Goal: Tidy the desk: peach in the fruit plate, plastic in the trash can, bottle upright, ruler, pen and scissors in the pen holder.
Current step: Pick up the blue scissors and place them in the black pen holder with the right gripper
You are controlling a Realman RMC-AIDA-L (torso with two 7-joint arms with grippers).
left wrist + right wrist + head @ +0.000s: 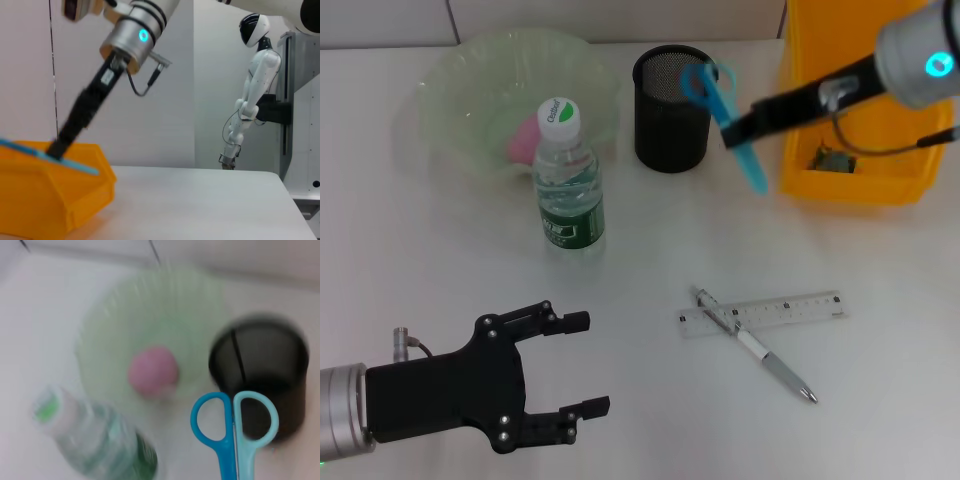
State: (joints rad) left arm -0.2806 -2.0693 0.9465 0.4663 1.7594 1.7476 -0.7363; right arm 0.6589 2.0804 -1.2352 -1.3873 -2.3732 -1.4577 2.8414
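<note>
My right gripper is shut on the blue scissors and holds them in the air, handles over the rim of the black mesh pen holder. The scissors and the holder show in the right wrist view. The pink peach lies in the pale green fruit plate. The water bottle stands upright in front of the plate. A clear ruler and a silver pen lie crossed on the desk. My left gripper is open and empty at the near left.
An orange bin stands at the back right, behind my right arm; it shows in the left wrist view. Something small and dark lies inside it.
</note>
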